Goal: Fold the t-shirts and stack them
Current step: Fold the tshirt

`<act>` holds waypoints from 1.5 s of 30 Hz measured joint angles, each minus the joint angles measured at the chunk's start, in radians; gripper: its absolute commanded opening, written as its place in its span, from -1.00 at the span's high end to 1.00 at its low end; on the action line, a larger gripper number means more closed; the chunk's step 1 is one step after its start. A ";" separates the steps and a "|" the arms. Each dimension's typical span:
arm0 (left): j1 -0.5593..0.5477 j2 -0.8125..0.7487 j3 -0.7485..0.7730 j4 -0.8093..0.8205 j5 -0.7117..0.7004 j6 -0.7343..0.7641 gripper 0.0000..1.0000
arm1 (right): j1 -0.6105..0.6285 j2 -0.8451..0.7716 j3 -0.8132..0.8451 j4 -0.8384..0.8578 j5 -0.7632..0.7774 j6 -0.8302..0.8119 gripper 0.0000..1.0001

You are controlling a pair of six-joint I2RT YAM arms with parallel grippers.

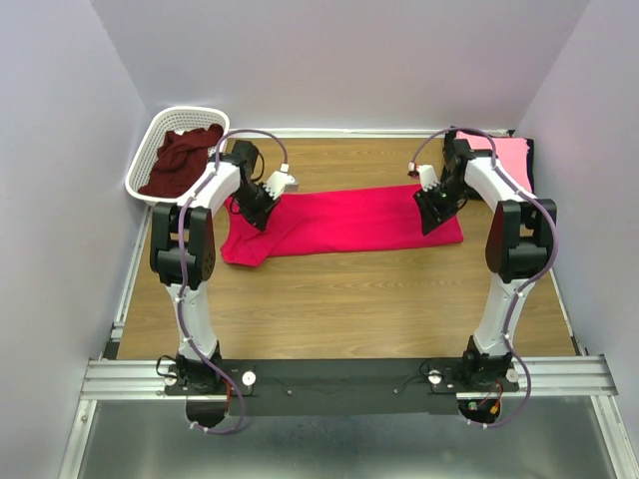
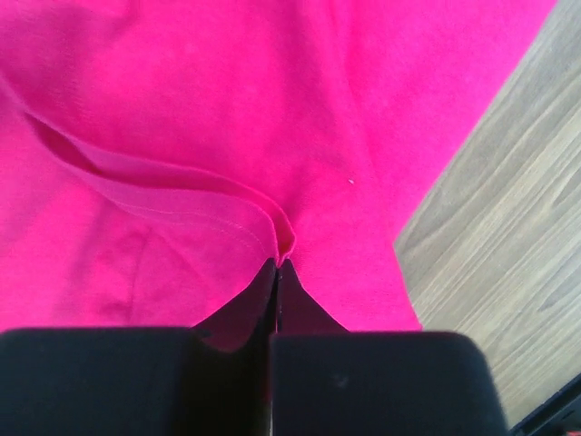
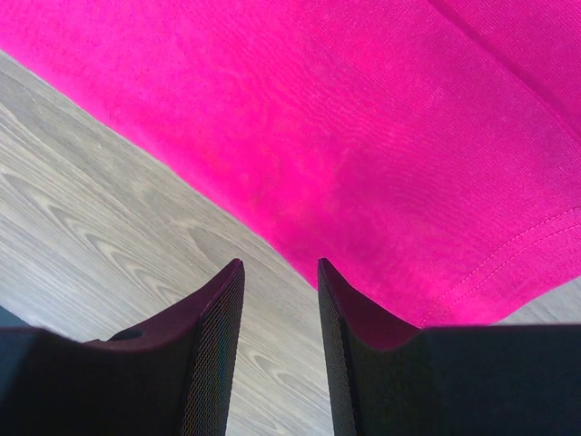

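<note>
The crimson-red t-shirt (image 1: 344, 221) lies folded into a long strip across the middle of the table. My left gripper (image 1: 259, 218) is at its left end, shut on a pinched fold of the red fabric (image 2: 283, 238). My right gripper (image 1: 435, 215) is at the strip's right end, open and empty, its fingertips (image 3: 234, 274) over the shirt's near edge (image 3: 381, 173) and bare wood. A dark maroon t-shirt (image 1: 180, 162) lies crumpled in the basket. A light pink t-shirt (image 1: 511, 158) lies at the far right on top of a black one (image 1: 528, 152).
A white lattice basket (image 1: 152, 136) stands at the far left corner. The wooden table (image 1: 349, 299) is walled by light panels on three sides. The arms' rail (image 1: 339, 377) runs along the near edge.
</note>
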 measured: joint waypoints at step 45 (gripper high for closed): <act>0.018 0.174 0.438 0.051 -0.238 0.325 0.85 | 0.005 0.019 0.097 -0.006 -0.121 0.028 0.11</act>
